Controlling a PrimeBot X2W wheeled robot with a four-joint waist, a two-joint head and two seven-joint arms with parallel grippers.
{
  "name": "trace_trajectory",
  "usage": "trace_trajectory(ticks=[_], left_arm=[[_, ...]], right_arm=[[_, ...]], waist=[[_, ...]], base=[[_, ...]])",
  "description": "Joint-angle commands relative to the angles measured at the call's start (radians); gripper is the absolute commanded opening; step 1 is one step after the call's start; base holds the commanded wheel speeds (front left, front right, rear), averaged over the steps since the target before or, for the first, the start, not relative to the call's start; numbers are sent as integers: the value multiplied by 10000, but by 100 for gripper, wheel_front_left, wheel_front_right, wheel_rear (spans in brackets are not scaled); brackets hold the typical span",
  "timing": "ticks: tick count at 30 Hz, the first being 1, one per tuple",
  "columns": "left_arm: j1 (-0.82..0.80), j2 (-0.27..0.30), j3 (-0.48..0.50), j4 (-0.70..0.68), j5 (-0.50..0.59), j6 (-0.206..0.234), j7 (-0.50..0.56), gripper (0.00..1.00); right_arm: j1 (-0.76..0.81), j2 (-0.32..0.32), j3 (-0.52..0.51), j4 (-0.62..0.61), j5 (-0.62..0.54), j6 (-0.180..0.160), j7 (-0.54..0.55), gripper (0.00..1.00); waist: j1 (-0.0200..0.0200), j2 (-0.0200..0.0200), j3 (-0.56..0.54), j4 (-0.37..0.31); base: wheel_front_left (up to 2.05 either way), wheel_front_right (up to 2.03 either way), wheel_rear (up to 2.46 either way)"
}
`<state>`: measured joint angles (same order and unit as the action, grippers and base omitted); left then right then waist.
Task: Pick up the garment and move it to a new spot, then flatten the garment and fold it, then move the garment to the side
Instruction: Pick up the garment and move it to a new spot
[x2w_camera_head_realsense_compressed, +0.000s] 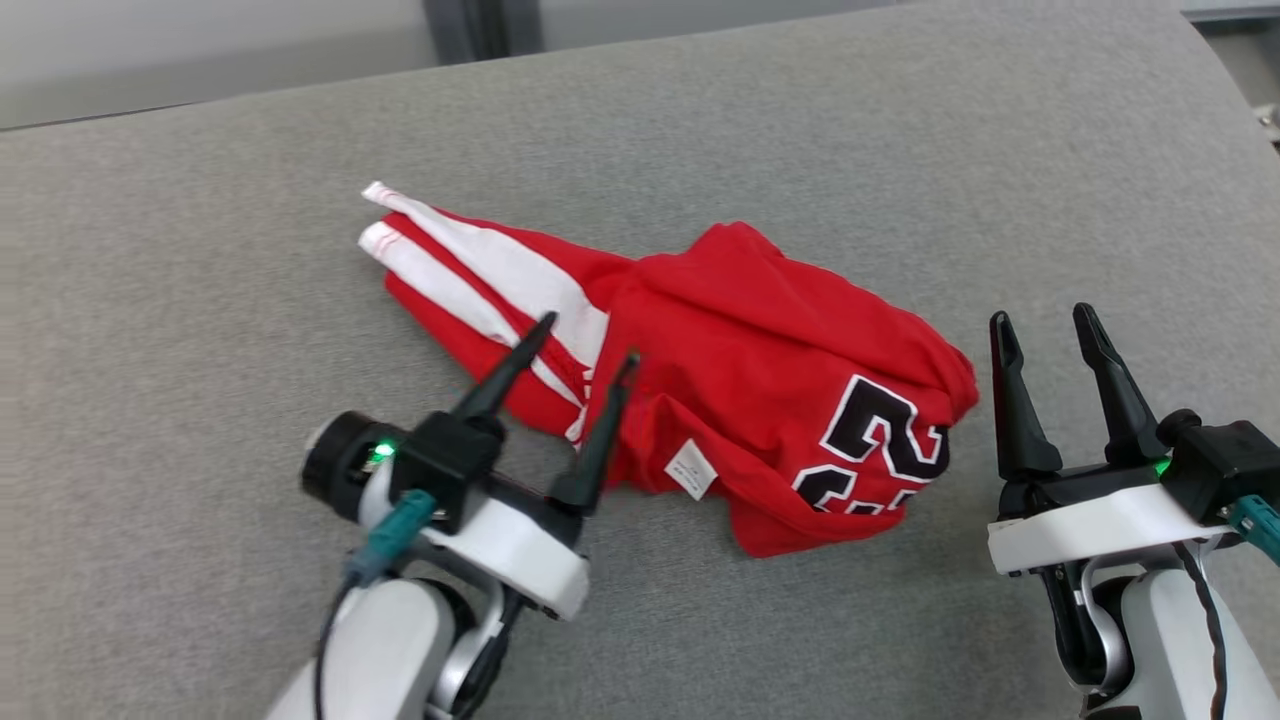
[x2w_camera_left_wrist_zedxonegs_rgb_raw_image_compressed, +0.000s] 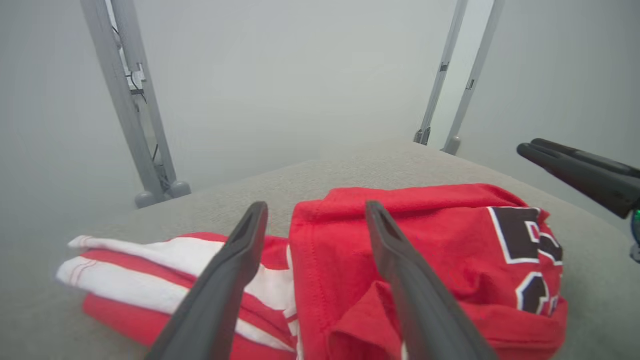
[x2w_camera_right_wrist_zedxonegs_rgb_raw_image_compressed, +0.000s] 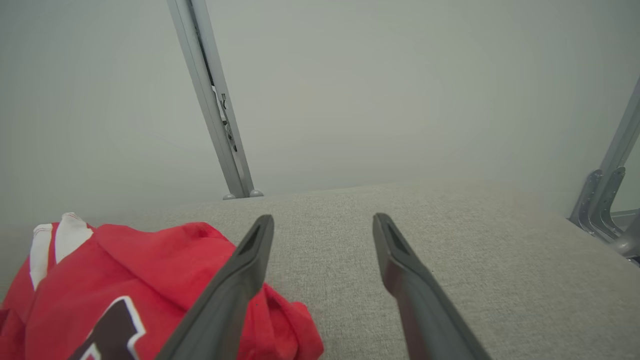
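A red garment (x2w_camera_head_realsense_compressed: 740, 350) with white stripes and black-and-white numerals lies crumpled on the grey fabric surface (x2w_camera_head_realsense_compressed: 200, 300). It also appears in the left wrist view as the garment (x2w_camera_left_wrist_zedxonegs_rgb_raw_image_compressed: 440, 250) and at lower left in the right wrist view as the garment (x2w_camera_right_wrist_zedxonegs_rgb_raw_image_compressed: 115, 280). My left gripper (x2w_camera_head_realsense_compressed: 590, 350) hovers open over its near left part, fingers apart with cloth under them but nothing pinched; in its own view the left gripper (x2w_camera_left_wrist_zedxonegs_rgb_raw_image_compressed: 315, 215) straddles a fold. My right gripper (x2w_camera_head_realsense_compressed: 1045, 325) stands open just right of the garment, and the right gripper (x2w_camera_right_wrist_zedxonegs_rgb_raw_image_compressed: 322, 225) points over bare fabric.
Grey metal frame posts (x2w_camera_left_wrist_zedxonegs_rgb_raw_image_compressed: 130, 100) rise beyond the far edge of the surface, with others (x2w_camera_right_wrist_zedxonegs_rgb_raw_image_compressed: 215, 100) seen from the right wrist. A pale wall stands behind. The right gripper's dark fingers (x2w_camera_left_wrist_zedxonegs_rgb_raw_image_compressed: 575, 170) enter the left wrist view at right.
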<state>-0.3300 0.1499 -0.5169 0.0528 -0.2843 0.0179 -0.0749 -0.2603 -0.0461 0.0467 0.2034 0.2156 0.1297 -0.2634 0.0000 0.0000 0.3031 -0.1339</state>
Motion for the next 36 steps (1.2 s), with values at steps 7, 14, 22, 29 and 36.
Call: trace_trajectory(ticks=[7,14,22,29,36], left_arm=[[595,533,1583,-608,-440,1084,-563,100],[949,1064,2916,-598,-838,1635,-1096,100],[1609,1379,3400,-403,-1133,1585,-1403,100],[2114,1410,3138,-87,-1138,1583,-1119,100],[2206,1432,3039,-18,-1082,1730,-946,100]], right_arm=[[-58,-72,-95,-44,-255,19,-22,100],[74,-65,-136,-100,-422,19,141,100],[485,-67,-171,-132,-465,19,343,100],[1055,-67,-215,-327,-489,19,488,100],[1252,-68,-159,-476,-393,19,563,100]], waist=[[0,0,-408,767],[0,0,-722,1020],[0,0,-1214,1114],[0,0,-1580,1048],[0,0,-1726,969]], base=[[0,0,0],[0,0,0],[0,0,0],[0,0,0],[0,0,0]])
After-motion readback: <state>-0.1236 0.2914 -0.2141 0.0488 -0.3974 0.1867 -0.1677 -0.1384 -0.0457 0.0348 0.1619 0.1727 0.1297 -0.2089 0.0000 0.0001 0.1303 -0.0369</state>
